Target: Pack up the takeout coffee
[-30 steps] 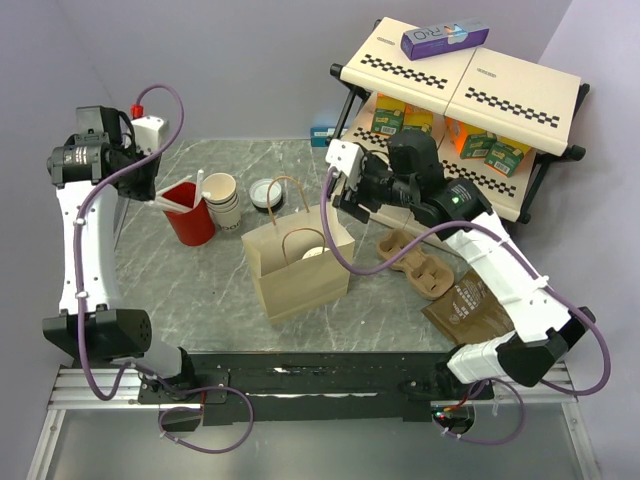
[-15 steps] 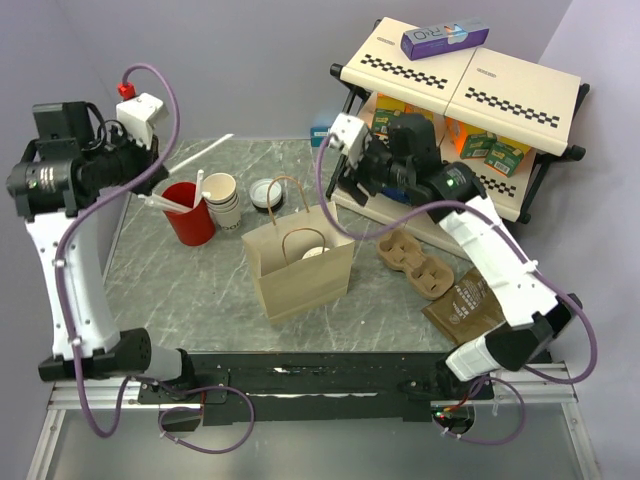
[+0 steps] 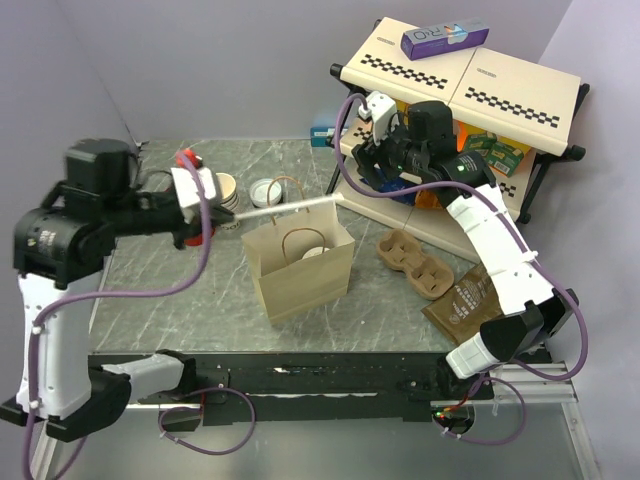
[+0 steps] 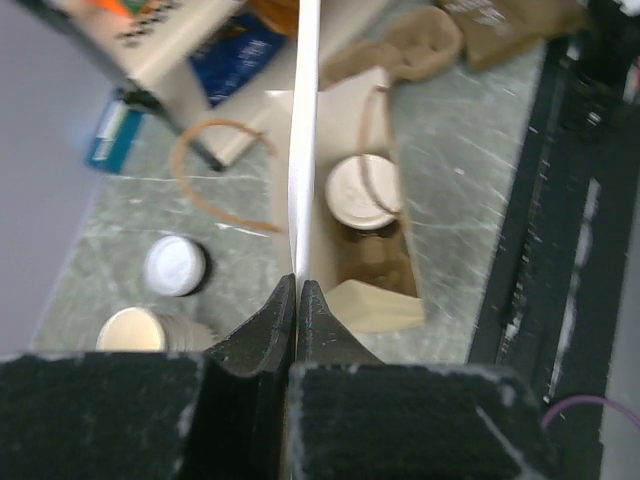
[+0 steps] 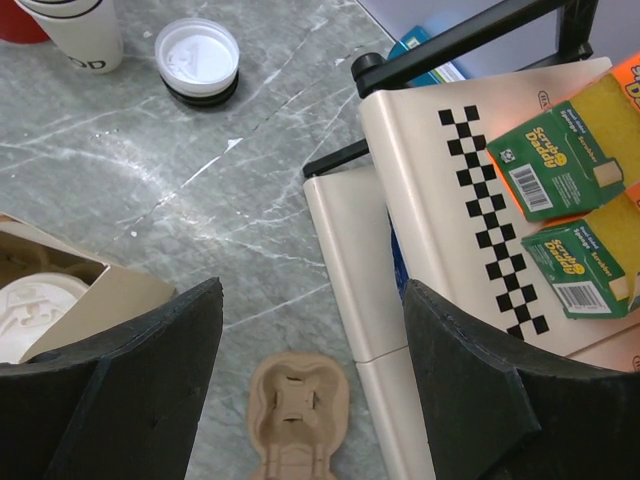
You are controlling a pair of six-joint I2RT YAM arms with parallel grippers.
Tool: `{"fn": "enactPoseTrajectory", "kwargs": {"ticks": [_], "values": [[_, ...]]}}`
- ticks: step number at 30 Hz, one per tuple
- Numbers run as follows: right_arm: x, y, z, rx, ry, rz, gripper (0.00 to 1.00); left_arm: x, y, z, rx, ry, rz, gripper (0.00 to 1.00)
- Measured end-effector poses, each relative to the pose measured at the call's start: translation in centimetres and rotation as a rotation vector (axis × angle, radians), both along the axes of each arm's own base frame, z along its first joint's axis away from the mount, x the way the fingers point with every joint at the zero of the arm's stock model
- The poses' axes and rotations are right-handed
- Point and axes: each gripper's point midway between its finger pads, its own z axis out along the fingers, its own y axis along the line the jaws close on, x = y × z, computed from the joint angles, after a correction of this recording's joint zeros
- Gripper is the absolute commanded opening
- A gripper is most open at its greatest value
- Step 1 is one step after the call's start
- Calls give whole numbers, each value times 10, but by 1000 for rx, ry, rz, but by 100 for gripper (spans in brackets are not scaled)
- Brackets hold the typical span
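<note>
The takeout coffee (image 4: 362,190) stands inside the open brown paper bag (image 3: 300,275); its white lid (image 3: 315,252) and a little of its dark body show from above. It appears again at the left edge of the right wrist view (image 5: 30,315). My left gripper (image 3: 222,212) (image 4: 297,283) is shut on the end of a long white stick (image 3: 285,206) (image 4: 305,130). The stick reaches out level over the bag's mouth. My right gripper (image 3: 372,165) (image 5: 312,300) hangs open and holds nothing, high up behind and to the right of the bag, near the rack.
Behind the bag sit a dark round thing with a white lid (image 3: 268,192) and a stack of cream cups (image 3: 225,185). A pulp cup carrier (image 3: 415,262) and flat brown bags (image 3: 470,305) lie to the right. The checkered rack (image 3: 470,80) with sponge packs (image 5: 555,165) fills the back right.
My left arm swung from the red cup toward the bag, bringing the white stick over its mouth. My right gripper, open throughout, shifted a little back and to the right by the rack.
</note>
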Motion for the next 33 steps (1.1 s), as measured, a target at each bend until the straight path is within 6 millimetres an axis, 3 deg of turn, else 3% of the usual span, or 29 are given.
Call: {"fn": "enactPoseTrajectory", "kwargs": {"ticks": [4,11,19,25,33], "values": [[-1,1,-1,8,9,2,79,-2,-16,-31,81,70,-53,1],[-3,2,-6,11,27,2,80,27,-14,-80,216,187,27,1],[-7,4,-23,10,77,13,80,34,-2,-84,278,161,103,1],[-9,6,-22,21,82,26,80,38,-14,-97,367,146,80,1],[-10,8,-27,28,98,31,80,39,-16,-105,495,58,55,25]]}}
